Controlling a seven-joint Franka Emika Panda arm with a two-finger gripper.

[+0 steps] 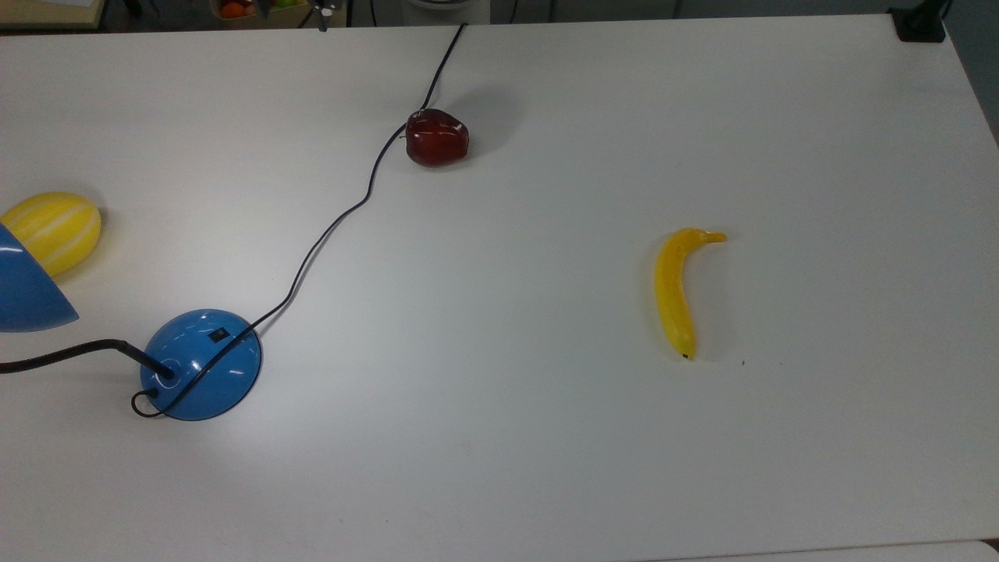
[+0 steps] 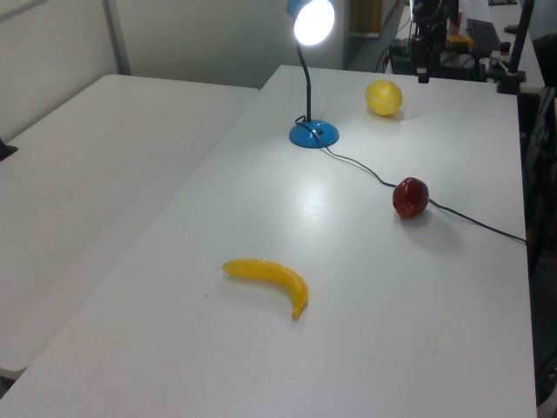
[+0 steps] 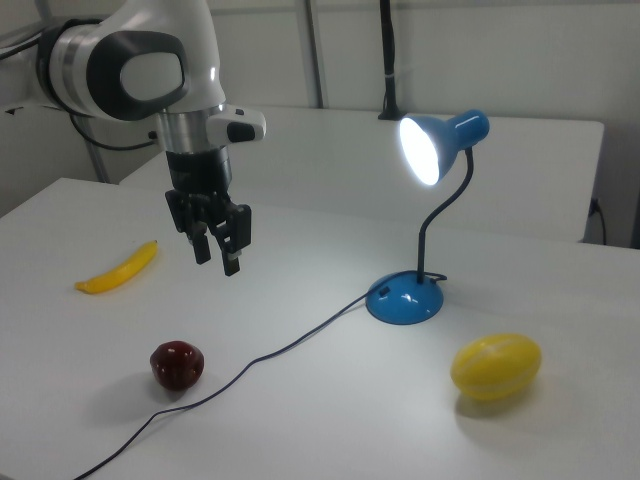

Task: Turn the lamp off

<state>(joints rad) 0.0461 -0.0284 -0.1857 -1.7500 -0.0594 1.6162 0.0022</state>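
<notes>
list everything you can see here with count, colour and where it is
glossy blue desk lamp: 1, blue dome base and cone shade, black bendable neck, lit; base near the top view's lower left
thin black cord: 1, black, runs from the lamp base past the apple to the top view's upper table edge
yellow striped melon: 1, yellow with pale stripes, top view's left edge, beside the lamp
dark red apple: 1, dark red, top view's upper middle, next to the cord
yellow banana: 1, yellow, top view's right half, lying alone
white table: 1, white, under everything
robot gripper: 1, black fingers on a white arm, open, above the table in the right view's left, holding nothing
</notes>
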